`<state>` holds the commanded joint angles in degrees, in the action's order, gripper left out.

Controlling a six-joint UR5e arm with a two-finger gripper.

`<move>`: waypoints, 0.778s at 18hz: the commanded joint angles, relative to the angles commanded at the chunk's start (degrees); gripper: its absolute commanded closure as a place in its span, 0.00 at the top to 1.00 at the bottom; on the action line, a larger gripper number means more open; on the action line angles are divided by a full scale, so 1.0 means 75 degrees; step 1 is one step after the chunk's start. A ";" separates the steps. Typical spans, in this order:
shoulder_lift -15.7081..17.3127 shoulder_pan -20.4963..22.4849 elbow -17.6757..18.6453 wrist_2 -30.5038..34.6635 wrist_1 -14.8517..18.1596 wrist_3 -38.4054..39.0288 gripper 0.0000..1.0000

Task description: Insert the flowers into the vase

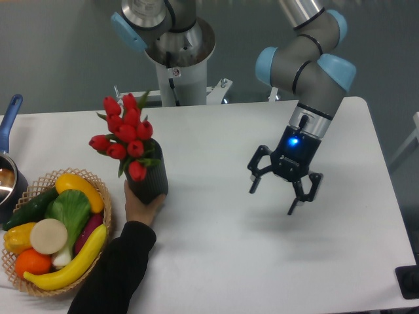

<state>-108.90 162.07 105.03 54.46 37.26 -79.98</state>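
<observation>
A: Where do the flowers (126, 136) stand right now?

B: In the vase (148, 179). The red buds rise out of its mouth, with one bud and some leaves drooping over the rim. A person's hand (142, 206) in a dark sleeve holds the vase from below, on the side nearest the camera.

A: And the gripper (284, 191)?

B: Well apart from the vase, off to the vase's right above the white table (216, 255). Its jaws are spread wide with nothing between them, fingers pointing down toward the tabletop.

A: So which step is this?

B: Judging by how things lie, the insertion looks done: stems in, buds up. The arm is clear of the vase, and the human hand is the only thing touching it.

A: What does the next move call for, then?

B: I would say very little from the robot. With a hand on the vase, the arm should hold off. If another go is wanted, it would need the hand clear, then a grip low on the stems, not on the buds.

A: Anything close to the vase?

B: The wicker basket (103, 216) of toy fruit and vegetables sits just to the vase's left. A blue-handled pot (9, 124) lies farther left, at the frame edge.
</observation>
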 joint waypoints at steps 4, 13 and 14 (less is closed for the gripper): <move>-0.0035 -0.0094 -0.0118 0.1535 0.0070 -0.0035 1.00; 0.0141 -0.0398 -0.0012 0.3869 0.0807 -0.0504 1.00; 0.0176 -0.0468 -0.0001 0.4103 0.0925 -0.0504 1.00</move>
<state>-107.58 158.56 105.03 85.24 44.20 -83.76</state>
